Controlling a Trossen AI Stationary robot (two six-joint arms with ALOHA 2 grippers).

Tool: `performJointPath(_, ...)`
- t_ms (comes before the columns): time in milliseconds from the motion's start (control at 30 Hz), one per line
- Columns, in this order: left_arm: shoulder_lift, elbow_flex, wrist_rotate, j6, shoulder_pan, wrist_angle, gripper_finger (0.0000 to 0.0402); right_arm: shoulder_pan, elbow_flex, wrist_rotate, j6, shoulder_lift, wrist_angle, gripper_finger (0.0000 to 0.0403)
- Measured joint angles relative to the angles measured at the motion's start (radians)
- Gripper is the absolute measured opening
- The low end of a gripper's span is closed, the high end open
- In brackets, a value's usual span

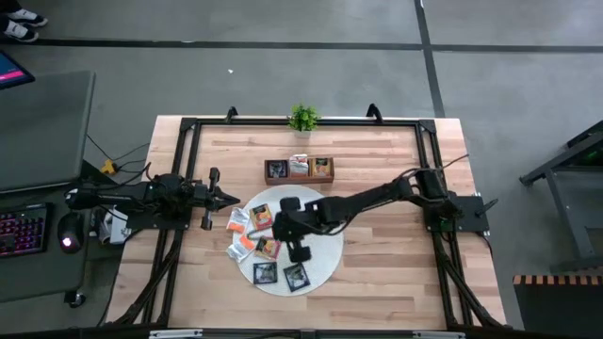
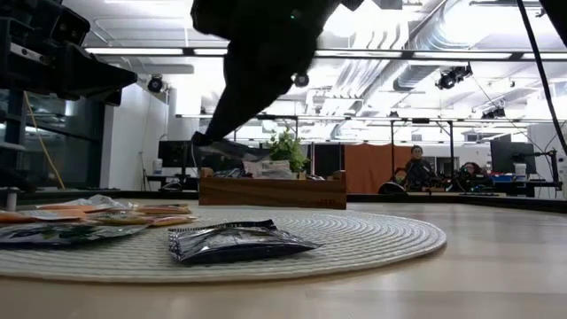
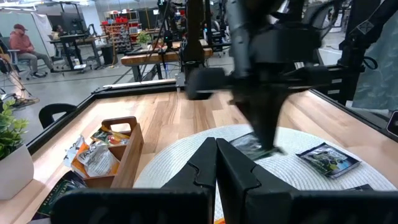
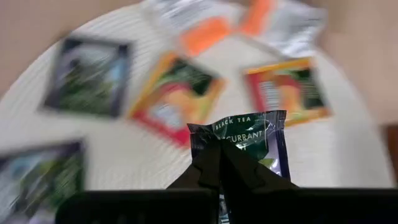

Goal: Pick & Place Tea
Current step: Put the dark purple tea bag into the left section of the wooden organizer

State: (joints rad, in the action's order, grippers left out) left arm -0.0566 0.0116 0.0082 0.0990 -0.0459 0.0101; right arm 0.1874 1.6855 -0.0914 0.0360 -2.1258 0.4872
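One black sachet (image 4: 249, 146) is pinched near its middle in my fully closed right gripper (image 4: 219, 163), lifted above the round mat (image 1: 325, 268), though w/ a fast swing toward the wooden tray (image 1: 300, 179) it could slip out; left gripper (image 1: 229, 199) sits closed, empty, beside the mat.

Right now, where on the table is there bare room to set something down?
Bare wood lies between the round mat and the right arm's base, and near the table's front corners. It is crowded on the mat's left half, where tea sachets cluster, and in the tray.
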Motion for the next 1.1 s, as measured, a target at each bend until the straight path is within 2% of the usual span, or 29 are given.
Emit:
performJointPath(333, 0.000, 0.000, 0.000, 0.000, 0.000, 0.000, 0.0001, -0.123, 0.000, -0.188, -0.315, 0.000, -0.150, 0.0000)
performJointPath(567, 0.000, 0.000, 0.000, 0.000, 0.000, 0.000, 0.0001, -0.215, 0.002, -0.204, -0.509, -0.002, -0.255, 0.0000)
performJointPath(733, 0.000, 0.000, 0.000, 0.000, 0.000, 0.000, 0.0001, -0.259, 0.002, -0.247, -0.638, -0.003, -0.268, 0.0000)
performJointPath(1100, 0.000, 0.000, 0.000, 0.000, 0.000, 0.000, 0.0001, -0.280, 0.002, -0.270, -0.906, -0.051, -0.314, 0.0000)
